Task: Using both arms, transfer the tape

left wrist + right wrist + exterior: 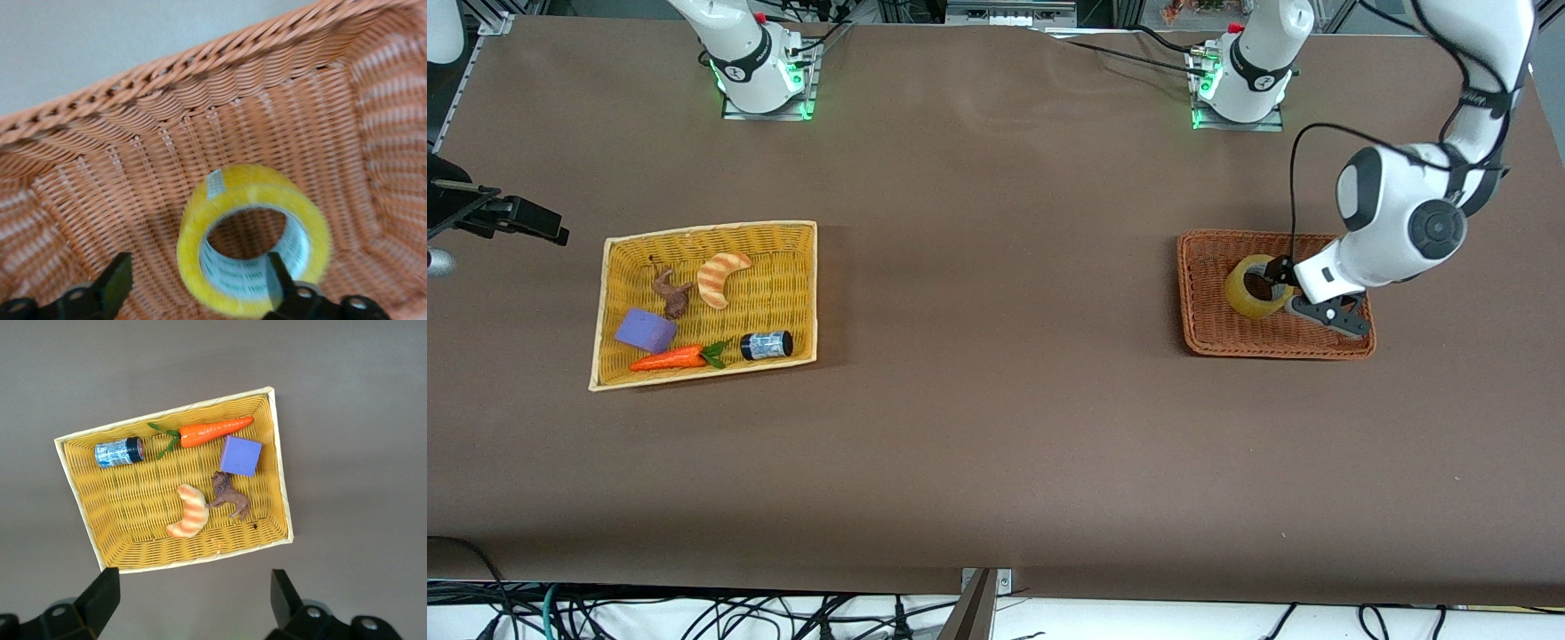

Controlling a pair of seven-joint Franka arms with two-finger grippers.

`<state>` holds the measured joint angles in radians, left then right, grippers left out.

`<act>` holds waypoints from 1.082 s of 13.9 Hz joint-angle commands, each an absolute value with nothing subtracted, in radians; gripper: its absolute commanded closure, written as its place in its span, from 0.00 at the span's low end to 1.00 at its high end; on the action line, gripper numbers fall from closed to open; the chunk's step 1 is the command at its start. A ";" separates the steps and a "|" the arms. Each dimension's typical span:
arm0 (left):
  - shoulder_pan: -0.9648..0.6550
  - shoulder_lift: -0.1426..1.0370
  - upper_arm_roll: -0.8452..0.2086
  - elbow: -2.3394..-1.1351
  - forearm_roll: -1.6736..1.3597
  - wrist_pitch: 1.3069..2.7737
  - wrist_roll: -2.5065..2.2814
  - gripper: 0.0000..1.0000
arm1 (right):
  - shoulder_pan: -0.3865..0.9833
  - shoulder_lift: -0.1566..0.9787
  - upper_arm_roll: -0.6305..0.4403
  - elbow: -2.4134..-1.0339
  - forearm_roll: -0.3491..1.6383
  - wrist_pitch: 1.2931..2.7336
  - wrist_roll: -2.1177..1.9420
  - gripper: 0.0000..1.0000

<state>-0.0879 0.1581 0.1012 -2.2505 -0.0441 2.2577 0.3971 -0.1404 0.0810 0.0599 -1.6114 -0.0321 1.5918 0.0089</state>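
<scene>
The tape (1256, 287), a yellowish translucent roll, lies flat in the brown wicker basket (1209, 333) at the left arm's end of the table. My left gripper (1282, 286) is low in that basket and open. In the left wrist view the tape (200, 267) fills the middle; one finger (283, 283) is at the roll's hole and the other finger (115, 287) is outside the roll, so the gripper (199, 285) straddles one wall without closing on it. My right gripper (543, 222) is open and empty, up in the air beside the yellow basket (800, 293).
The yellow basket (280, 487) holds an orange-striped croissant toy (722, 277), a carrot (671, 358), a purple block (645, 330), a brown toy animal (671, 293) and a small dark can (767, 345). Bare brown table lies between the two baskets.
</scene>
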 commanded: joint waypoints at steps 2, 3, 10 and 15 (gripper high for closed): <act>-0.110 -0.101 0.101 -2.263 -0.038 2.174 0.400 0.00 | -0.147 0.086 0.064 -1.592 -0.025 1.583 0.018 0.00; -0.112 -0.150 0.094 -2.252 -0.040 2.157 0.399 0.00 | -0.147 0.086 0.064 -1.592 -0.025 1.583 0.018 0.00; -0.121 -0.059 0.032 -1.711 -0.022 1.616 0.309 0.00 | -0.147 0.089 0.064 -1.592 -0.025 1.583 0.018 0.00; -0.121 0.118 0.011 -1.436 0.012 1.434 0.180 0.00 | -0.147 0.091 0.063 -1.592 -0.025 1.583 0.018 0.00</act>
